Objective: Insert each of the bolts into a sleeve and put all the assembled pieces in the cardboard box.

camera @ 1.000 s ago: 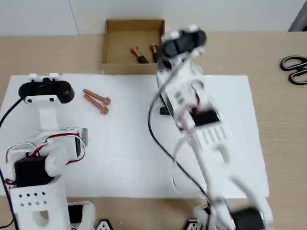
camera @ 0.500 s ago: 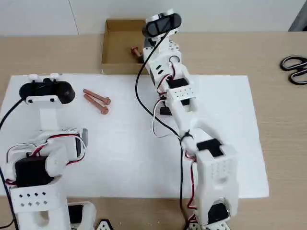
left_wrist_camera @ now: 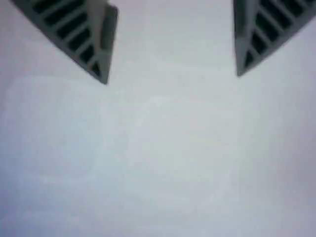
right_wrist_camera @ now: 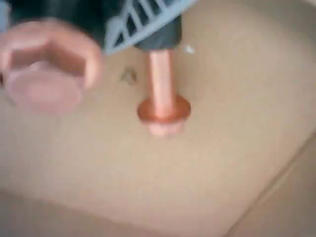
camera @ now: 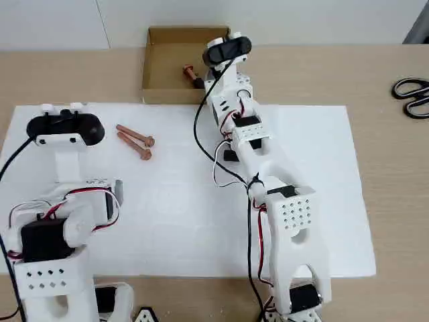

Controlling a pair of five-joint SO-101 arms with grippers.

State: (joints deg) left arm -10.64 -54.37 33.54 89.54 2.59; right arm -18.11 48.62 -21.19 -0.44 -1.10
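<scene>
Lying in cardboard box [camera: 155, 64]: sleeved bolt [camera: 189, 70], copper head showing.

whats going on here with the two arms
The right gripper is out over the brown cardboard box, where a copper bolt in a black sleeve lies on the floor. Two bare copper bolts lie on the white foam mat. The left gripper hangs open above the mat, holding nothing.
</scene>
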